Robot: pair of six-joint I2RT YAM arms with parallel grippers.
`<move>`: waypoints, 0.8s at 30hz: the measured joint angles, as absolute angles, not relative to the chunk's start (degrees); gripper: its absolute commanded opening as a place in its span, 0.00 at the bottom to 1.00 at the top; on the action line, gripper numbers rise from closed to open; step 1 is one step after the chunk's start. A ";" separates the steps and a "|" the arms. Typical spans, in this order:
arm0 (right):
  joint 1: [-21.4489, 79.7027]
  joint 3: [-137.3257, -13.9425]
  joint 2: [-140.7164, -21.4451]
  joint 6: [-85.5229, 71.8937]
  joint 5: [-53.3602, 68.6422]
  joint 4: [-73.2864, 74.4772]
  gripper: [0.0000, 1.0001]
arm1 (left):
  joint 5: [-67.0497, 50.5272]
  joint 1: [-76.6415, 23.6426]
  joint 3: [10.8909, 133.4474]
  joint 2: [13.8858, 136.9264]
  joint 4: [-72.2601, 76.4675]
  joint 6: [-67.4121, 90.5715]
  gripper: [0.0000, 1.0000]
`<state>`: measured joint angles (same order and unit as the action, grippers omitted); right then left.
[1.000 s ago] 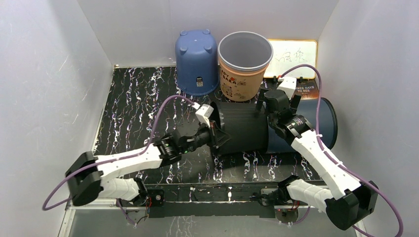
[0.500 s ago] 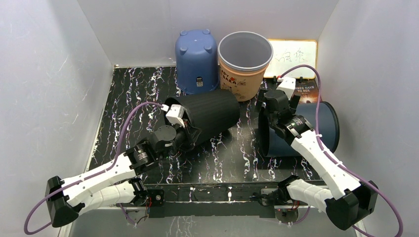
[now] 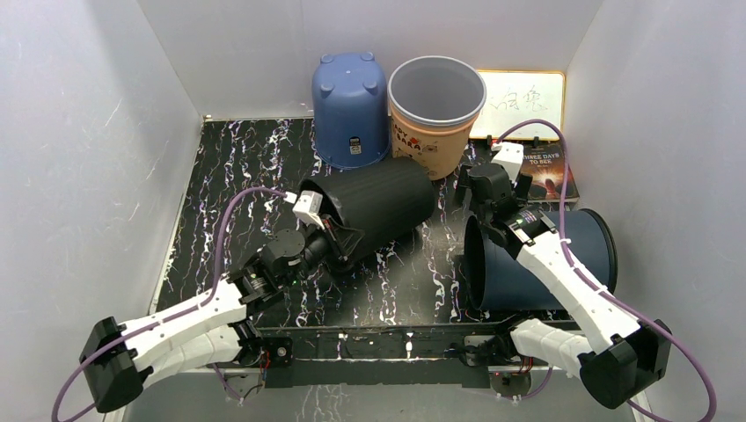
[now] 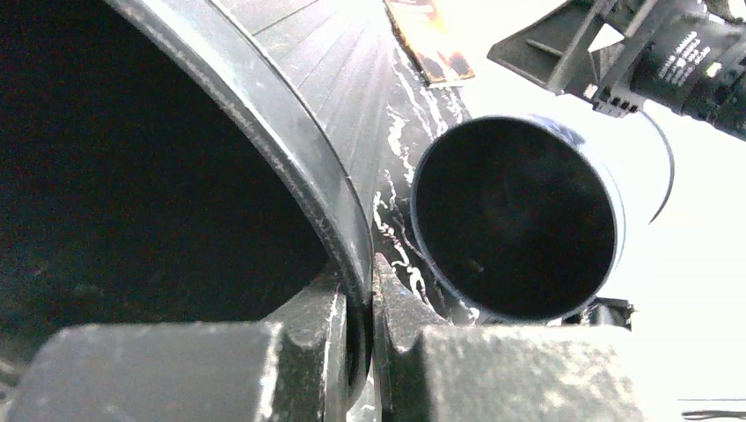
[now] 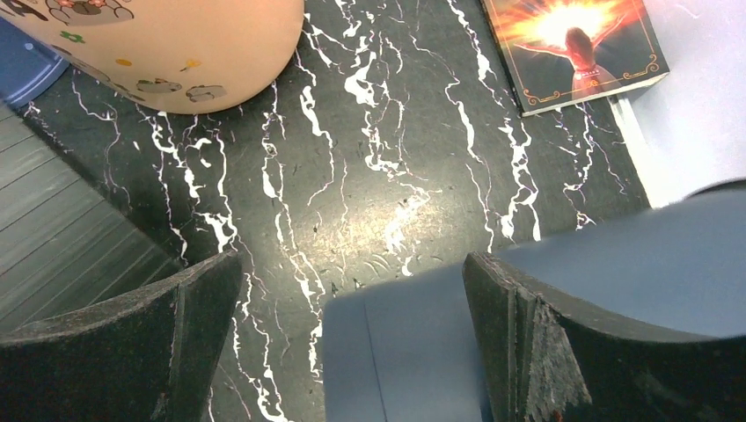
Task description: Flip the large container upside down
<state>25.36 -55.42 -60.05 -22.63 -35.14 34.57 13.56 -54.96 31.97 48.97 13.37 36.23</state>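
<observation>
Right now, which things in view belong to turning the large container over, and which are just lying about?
In the job: navy container; right claw, open at its rim; left claw, shut on the rim of the black ribbed container.
Lying about: inverted blue bucket, tan bucket, book, whiteboard.

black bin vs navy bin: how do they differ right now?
The black bin is ribbed; the navy bin is smooth. The left gripper is clamped on the black bin's rim; the right gripper is open over the navy bin, gripping nothing. Both bins lie on their sides.
</observation>
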 measured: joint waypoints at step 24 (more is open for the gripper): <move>24.95 -55.44 -60.49 -22.74 -35.94 34.26 0.98 | -16.84 -42.96 22.81 57.04 45.15 52.38 0.00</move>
<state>24.95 -55.44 -60.49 -22.74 -35.94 34.26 -16.84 -42.96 22.81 57.04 45.15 52.38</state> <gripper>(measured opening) 0.980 0.065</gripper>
